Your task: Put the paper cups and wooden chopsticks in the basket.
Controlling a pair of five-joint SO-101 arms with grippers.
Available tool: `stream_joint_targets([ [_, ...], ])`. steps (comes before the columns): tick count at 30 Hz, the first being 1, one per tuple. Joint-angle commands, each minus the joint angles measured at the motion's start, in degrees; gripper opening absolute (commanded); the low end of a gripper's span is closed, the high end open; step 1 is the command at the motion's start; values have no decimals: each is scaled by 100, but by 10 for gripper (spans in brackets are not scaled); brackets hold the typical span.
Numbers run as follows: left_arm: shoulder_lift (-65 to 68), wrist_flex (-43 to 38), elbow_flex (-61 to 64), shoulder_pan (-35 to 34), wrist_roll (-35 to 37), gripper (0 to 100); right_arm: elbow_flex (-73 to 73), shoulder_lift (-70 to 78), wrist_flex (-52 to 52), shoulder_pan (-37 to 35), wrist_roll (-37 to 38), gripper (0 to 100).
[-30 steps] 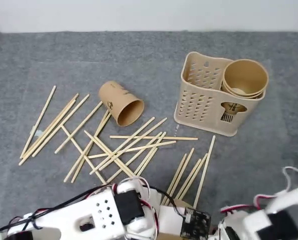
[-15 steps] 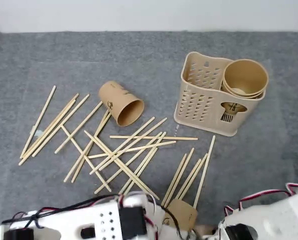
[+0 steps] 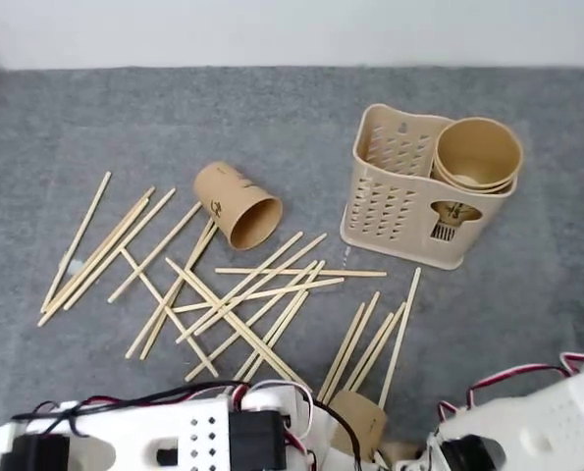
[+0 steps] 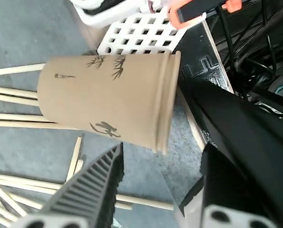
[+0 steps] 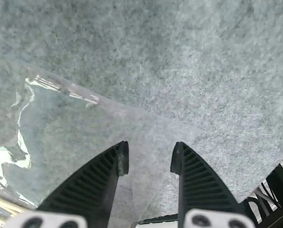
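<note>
A brown paper cup (image 4: 103, 104) lies on its side across several chopsticks, right at the tips of my left gripper (image 4: 153, 123), which is open; its rim rests by the black fixed jaw. The same cup (image 3: 358, 422) sits at the mat's front edge beside the left arm (image 3: 174, 442). Another cup (image 3: 238, 204) lies on its side mid-mat. Loose wooden chopsticks (image 3: 242, 294) are scattered across the mat. The beige basket (image 3: 390, 201) holds stacked cups (image 3: 478, 152) in its right compartment. My right gripper (image 5: 150, 159) is open over bare mat.
A clear plastic sheet (image 5: 60, 137) lies on the grey mat under the right gripper. The right arm (image 3: 527, 432) stays at the front right corner. A white wall runs along the mat's far edge. Bare mat lies to the right of and behind the basket.
The left arm has pulled back toward the front edge, uncovering the cup that lies there. The right arm has sunk lower at the corner. The other cup, chopsticks and basket have not moved.
</note>
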Motion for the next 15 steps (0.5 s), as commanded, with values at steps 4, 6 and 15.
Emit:
stream_joint_targets([
  [4,-70,-53,-391,1714,563,265,-308,-22,-48,-22,44,161],
  [6,-70,-132,-374,1864,633,265,-299,-22,-57,-22,44,161],
  [15,677,-1037,338,1556,642,265,-290,-22,-48,-22,44,159],
])
